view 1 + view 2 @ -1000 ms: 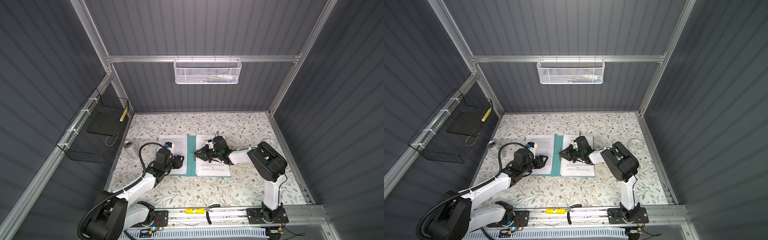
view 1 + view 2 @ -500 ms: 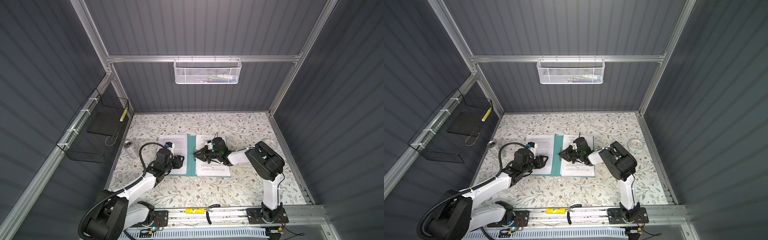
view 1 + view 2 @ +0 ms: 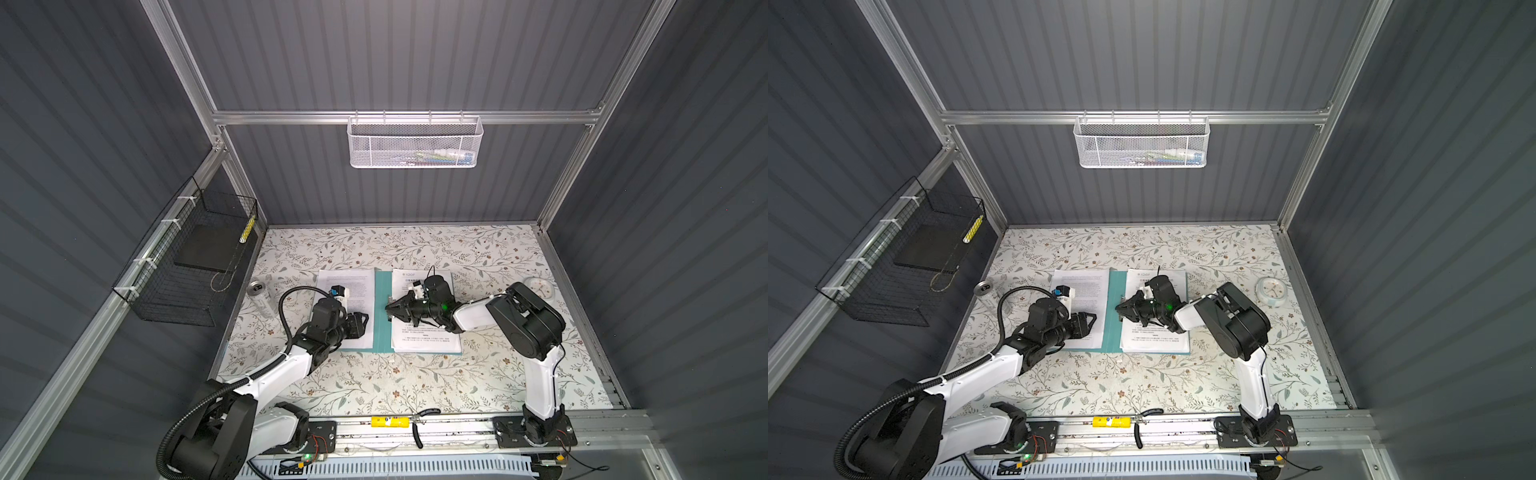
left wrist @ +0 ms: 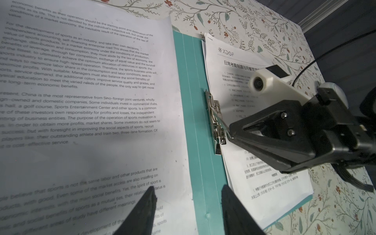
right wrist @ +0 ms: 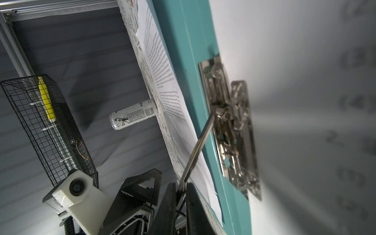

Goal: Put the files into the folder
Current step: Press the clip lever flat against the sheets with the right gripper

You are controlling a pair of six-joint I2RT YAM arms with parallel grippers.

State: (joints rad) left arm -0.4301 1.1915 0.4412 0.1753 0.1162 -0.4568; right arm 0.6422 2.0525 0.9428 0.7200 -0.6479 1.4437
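Since the earlier frame, the right end effector (image 3: 390, 309) is narrowed at the folder (image 3: 382, 336) spine, centre of the worktop (image 3: 478, 257), in both top views. In the left wrist view, the left end effector (image 4: 187, 189) is spread over the files (image 4: 81, 91). In the right wrist view, the clip lever (image 5: 200, 142) is pinched; clamping is judged next.

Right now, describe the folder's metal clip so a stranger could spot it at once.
On the floral table, find the open teal folder between the two arms, a printed sheet either side of its spine. Beside the spine, at the edge of the headed sheet, is the metal clip: the only shiny silver thing there, its thin lever raised, pinched by the right gripper.
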